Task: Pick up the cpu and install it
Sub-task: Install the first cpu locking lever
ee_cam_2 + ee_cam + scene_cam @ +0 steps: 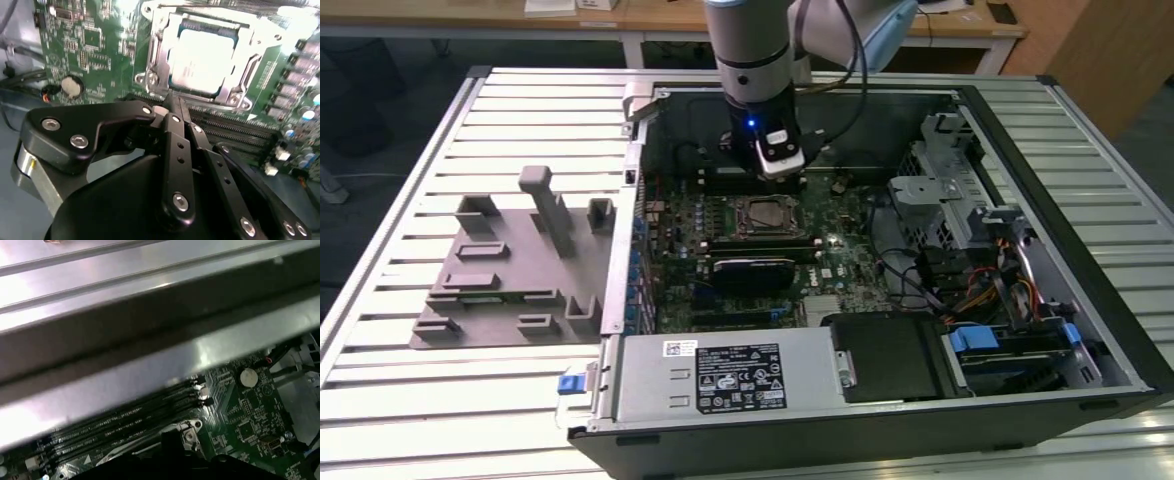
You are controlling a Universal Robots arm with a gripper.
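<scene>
Hovering near the seated cpu [201, 60], the gripper [172, 107], fingers together and empty, could knock the socket frame [150, 80] if lowered.

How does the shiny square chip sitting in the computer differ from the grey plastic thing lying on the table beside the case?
The cpu is small, flat and silver-white; the grey plastic fixture is far larger, matt grey, with upright blocks rising from it. The cpu sits in its metal socket frame on the green motherboard inside the case; the fixture lies outside on the slatted table. The gripper hangs close to the cpu, away from the fixture. Neither is being held.
</scene>
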